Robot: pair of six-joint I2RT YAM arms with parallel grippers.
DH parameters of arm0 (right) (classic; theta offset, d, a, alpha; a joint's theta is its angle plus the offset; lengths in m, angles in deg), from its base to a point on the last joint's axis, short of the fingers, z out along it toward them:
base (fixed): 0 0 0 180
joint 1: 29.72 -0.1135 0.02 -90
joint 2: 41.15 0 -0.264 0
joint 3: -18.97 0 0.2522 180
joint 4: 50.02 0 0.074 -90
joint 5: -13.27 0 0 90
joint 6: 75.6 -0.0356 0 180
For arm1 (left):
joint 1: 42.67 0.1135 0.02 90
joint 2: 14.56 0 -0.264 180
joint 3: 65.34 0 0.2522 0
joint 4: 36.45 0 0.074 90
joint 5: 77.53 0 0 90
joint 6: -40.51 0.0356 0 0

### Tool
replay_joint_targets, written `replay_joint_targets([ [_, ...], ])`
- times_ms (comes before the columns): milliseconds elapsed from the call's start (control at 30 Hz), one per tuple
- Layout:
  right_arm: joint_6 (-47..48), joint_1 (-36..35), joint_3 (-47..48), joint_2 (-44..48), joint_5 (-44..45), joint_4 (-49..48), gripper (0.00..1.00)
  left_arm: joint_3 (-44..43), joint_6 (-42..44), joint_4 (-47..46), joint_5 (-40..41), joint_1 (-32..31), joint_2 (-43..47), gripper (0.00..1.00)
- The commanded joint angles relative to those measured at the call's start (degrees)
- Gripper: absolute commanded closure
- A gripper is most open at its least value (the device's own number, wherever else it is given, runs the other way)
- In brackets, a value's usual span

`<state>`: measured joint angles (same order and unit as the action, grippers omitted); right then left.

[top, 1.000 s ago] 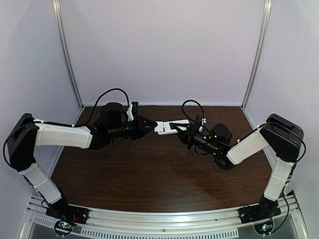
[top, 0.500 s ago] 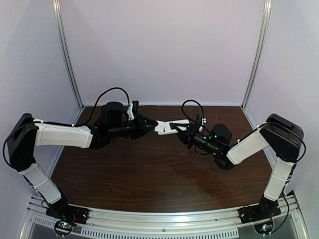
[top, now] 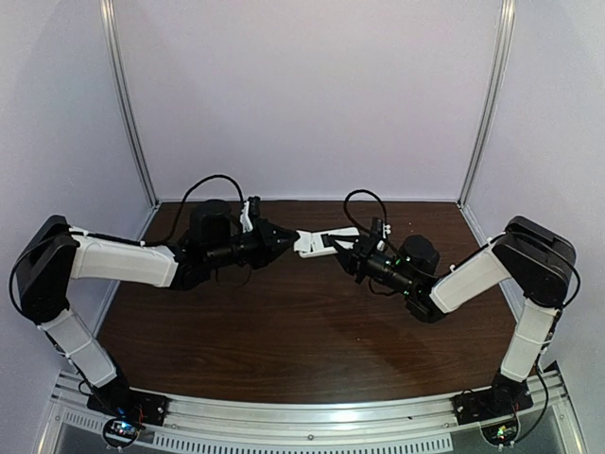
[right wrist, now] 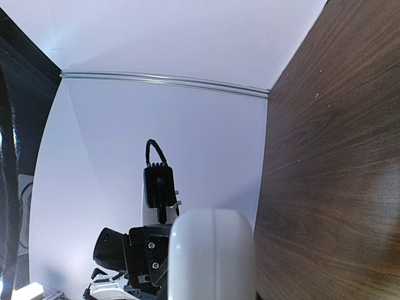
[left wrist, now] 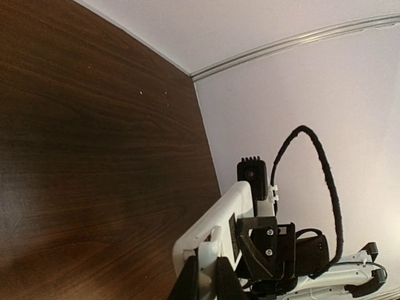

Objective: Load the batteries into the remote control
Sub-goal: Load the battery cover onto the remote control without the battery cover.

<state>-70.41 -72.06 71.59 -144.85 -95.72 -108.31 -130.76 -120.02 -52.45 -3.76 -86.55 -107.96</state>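
Top view: I am seeing the remote control (top: 326, 238) being held clear of the table (top: 302, 340), bridged between both arms.

Left wrist: the left gripper (left wrist: 208, 281) is pinching the remote's near end, and the right gripper (left wrist: 259, 240) is clamping its far part.

Right wrist: the remote's rounded white end is filling the lower centre.

Can't see right gripper (top: 340, 248) fingertips from its wrist camera: blocked by the blurred remote control (right wrist: 211, 250). Can't follow left gripper (left wrist: 207, 280) fingers past the bottom edge. Can't tell overhead whether batteries sit inside.
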Motion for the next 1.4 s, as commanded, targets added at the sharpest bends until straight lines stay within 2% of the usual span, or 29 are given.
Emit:
replay_joint_targets([
  [0, 0.5, -0.3, 0.8, 1.7, 1.4, -25.1, 1.00, 4.8, -4.2, -4.6, 0.5, -1.3, -1.3, 1.00],
  [100, 0.9, -0.3, 0.5, 2.1, 2.0, -25.1, 1.00, 7.1, -6.4, -8.0, 1.9, -1.3, -0.9, 1.00],
  [367, 2.1, -0.7, 0.3, 2.3, 3.2, -25.1, 1.00, 7.1, -7.3, -9.2, 2.3, -1.8, -0.7, 1.00],
  [800, 3.7, -0.9, 0.7, 2.4, 0.9, -25.1, 1.00, 7.5, -10.6, -11.5, -0.4, -1.7, -2.3, 1.00],
  [1033, 4.0, -2.0, -0.2, 3.8, 5.5, -25.1, 1.00, 6.9, -9.8, -9.8, 0.7, -2.2, -2.9, 1.00],
  [1367, 3.9, -4.7, -0.1, 3.8, 10.7, -25.1, 1.00, 6.9, -9.2, -13.6, 2.0, -2.8, -4.0, 1.00],
])
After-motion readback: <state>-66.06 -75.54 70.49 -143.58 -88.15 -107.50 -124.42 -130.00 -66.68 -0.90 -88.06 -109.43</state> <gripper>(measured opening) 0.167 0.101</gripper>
